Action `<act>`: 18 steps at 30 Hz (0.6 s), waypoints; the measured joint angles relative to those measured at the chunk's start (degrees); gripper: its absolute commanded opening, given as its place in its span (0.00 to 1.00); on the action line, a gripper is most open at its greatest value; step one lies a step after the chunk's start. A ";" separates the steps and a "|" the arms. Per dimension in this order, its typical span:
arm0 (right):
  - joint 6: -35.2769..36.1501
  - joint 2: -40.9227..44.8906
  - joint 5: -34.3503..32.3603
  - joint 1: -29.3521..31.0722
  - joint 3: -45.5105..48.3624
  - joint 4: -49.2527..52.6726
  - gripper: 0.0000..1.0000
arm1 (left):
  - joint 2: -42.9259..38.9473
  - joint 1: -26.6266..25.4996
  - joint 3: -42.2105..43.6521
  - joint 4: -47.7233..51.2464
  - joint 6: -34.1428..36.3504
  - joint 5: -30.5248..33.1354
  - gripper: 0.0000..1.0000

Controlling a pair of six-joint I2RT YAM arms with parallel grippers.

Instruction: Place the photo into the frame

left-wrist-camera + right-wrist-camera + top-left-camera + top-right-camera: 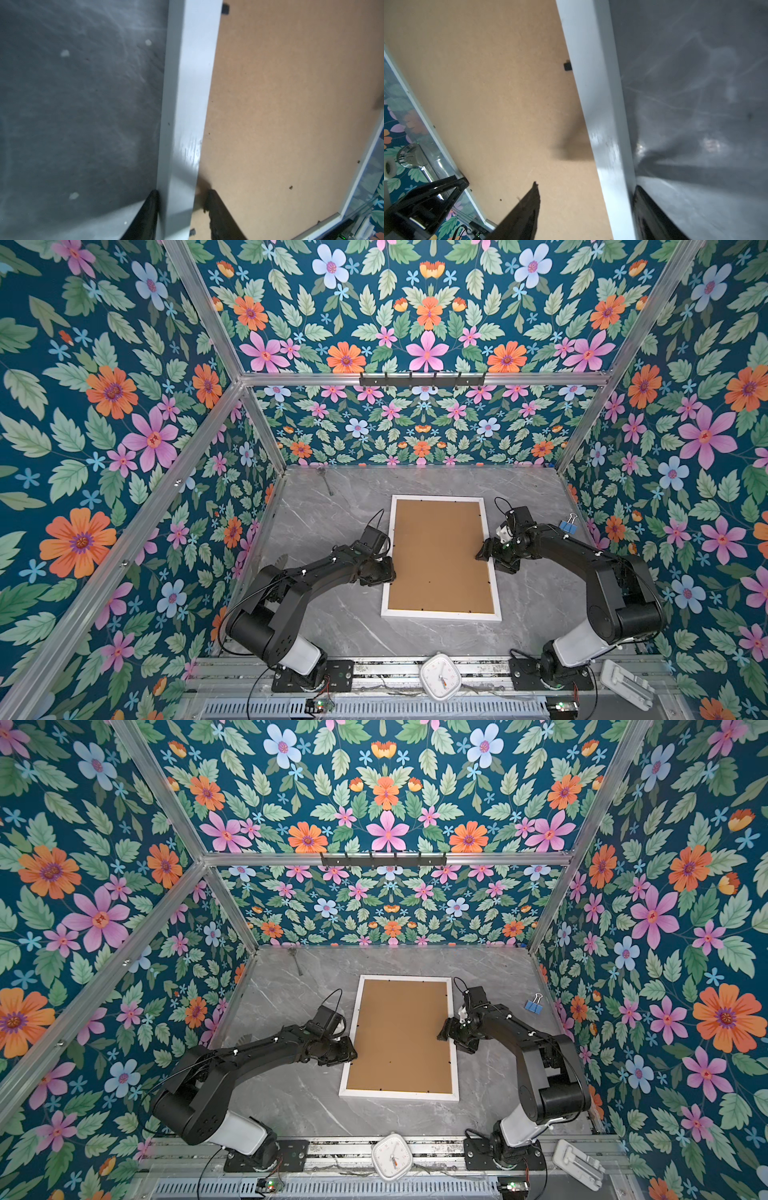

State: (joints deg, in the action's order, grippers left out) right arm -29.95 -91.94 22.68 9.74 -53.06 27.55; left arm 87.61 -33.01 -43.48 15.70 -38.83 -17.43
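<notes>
While the frame (pixel 440 615) lies flat and back-up in the middle of the grey marble table (pixel 332 510), its long sides run away from the arm bases; a brown backing board (pixel 440 556) fills its opening, with small black tabs (pixel 567 66) along the inner edge; whether the photo sits under that board cannot be told; the left gripper (pixel 390 570) is low over the frame's left long rail, near its middle; in the left wrist view its jaws straddle the white rail, the outer finger (pixel 150 207) against the rail's outside face and the inner finger (pixel 218 207) over the board, just apart from the rail, so the rail is not clamped; the right gripper (pixel 482 551) sits at the opposite long rail, its jaws spread wide; one finger (pixel 529 207) hangs over the board well clear of the rail and the other (pixel 645 218) stands outside it on the table side, gripping nothing; a blue binder clip (pixel 566 524) lies near the right wall, a spoon (pixel 326 481) at the far left corner, a white clock (pixel 440 676) on the front rail between the bases
</notes>
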 measured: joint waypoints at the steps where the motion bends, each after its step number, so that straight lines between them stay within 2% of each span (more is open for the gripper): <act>1: 0.04 -0.74 -0.31 -0.02 -1.05 0.09 0.70 | 0.00 -0.07 0.07 -0.35 -0.42 0.09 0.40; 13: 4.98 -13.68 -5.46 -0.48 -18.62 4.42 0.69 | 3.43 -2.29 -2.78 -2.84 -5.70 0.83 0.41; 18: 6.67 -14.40 -8.07 -0.28 -22.93 6.88 0.69 | 5.55 -4.46 -4.59 -5.31 -7.34 0.20 0.41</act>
State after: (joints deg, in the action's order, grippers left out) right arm -23.29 -106.34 14.61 9.45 -75.99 34.44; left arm 93.17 -37.47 -48.07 10.39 -46.17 -17.23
